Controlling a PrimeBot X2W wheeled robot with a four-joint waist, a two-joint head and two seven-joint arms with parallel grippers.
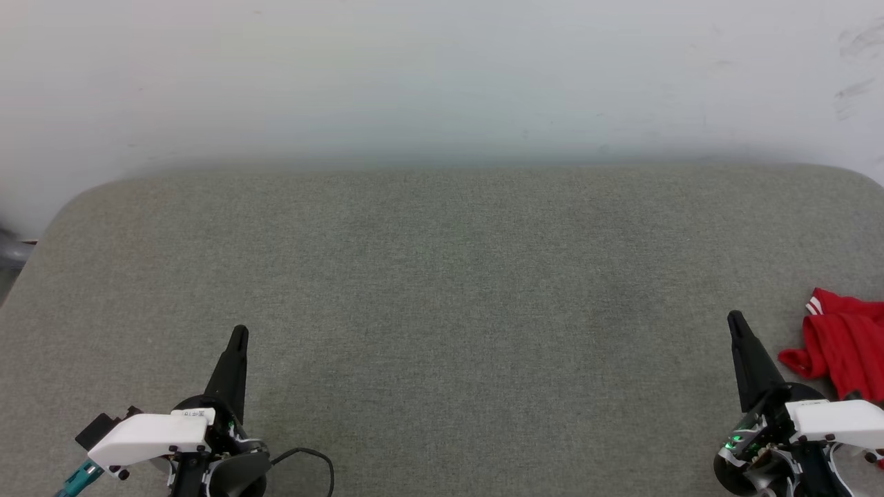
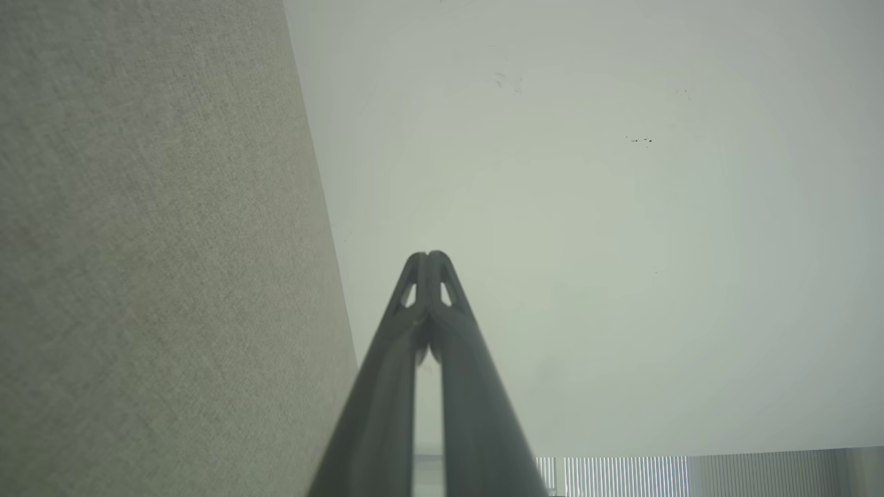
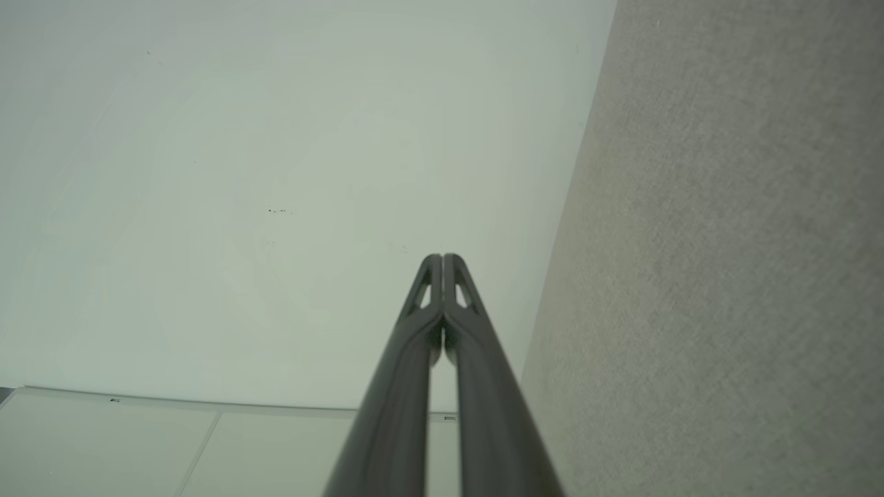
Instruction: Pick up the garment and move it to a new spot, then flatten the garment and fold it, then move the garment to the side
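The garment [image 1: 844,346] is a crumpled red heap with a bit of red-and-white striped trim, lying at the right edge of the head view on the grey-green fabric surface [image 1: 442,276]; part of it runs out of frame. My right gripper [image 1: 735,318] stands just left of it, apart from the cloth, fingers pressed together and empty. My left gripper [image 1: 239,333] rests at the lower left, far from the garment, also shut and empty. Each wrist view shows its own closed fingertips, the left gripper [image 2: 428,257] and the right gripper [image 3: 442,259], against the pale wall.
A pale wall [image 1: 442,76] rises right behind the padded surface's far edge. The surface's rounded left corner [image 1: 62,207] drops off to a darker area. A black cable [image 1: 311,459] loops by my left wrist.
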